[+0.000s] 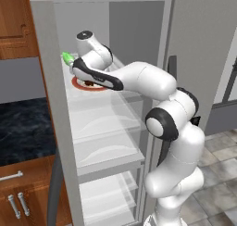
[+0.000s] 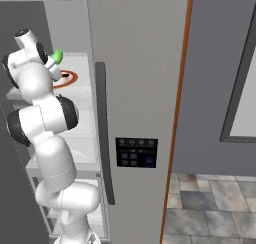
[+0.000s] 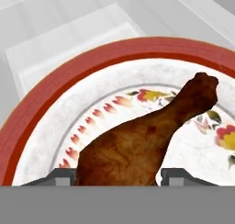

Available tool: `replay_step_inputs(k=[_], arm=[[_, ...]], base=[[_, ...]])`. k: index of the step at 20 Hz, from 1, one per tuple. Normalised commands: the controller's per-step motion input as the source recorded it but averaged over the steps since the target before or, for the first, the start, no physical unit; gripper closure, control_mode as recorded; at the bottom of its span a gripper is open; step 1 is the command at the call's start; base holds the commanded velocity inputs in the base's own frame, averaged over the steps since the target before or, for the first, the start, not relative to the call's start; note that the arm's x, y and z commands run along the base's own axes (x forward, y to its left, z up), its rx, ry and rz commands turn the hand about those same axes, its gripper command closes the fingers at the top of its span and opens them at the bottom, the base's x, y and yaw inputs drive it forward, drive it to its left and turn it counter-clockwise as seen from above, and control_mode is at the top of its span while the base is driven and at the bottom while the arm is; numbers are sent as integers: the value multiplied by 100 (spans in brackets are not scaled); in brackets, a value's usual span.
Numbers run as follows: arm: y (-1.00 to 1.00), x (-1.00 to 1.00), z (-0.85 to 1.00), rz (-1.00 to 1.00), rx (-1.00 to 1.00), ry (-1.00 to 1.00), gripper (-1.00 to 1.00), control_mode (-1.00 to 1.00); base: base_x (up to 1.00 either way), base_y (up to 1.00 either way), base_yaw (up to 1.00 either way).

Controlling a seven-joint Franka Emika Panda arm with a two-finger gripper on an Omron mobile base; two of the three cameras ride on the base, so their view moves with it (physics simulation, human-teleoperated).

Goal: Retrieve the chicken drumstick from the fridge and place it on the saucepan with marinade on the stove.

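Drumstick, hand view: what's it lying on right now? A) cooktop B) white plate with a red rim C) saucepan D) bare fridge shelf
B: the chicken drumstick lies on the white red-rimmed plate with a floral pattern, which sits on a white shelf of the fridge; the gripper straddles its thick end.

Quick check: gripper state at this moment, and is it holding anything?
Gripper: fingertips on either side of the chicken drumstick, which lies on the plate; whether they have clamped it cannot be told.
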Motion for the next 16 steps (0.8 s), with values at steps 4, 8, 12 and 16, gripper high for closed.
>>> replay_step_inputs(k=[4, 8, 12, 16], arm=[[0, 0, 0, 0, 0, -5, 100, -100], [-2, -44, 0, 0, 0, -15, 100, -100], [-22, -97, 0, 0, 0, -15, 100, -100], [-42, -100, 13, 0, 1, -12, 100, -100]], base=[[0, 0, 0], [0, 0, 0], [0, 0, 0], [0, 0, 0]])
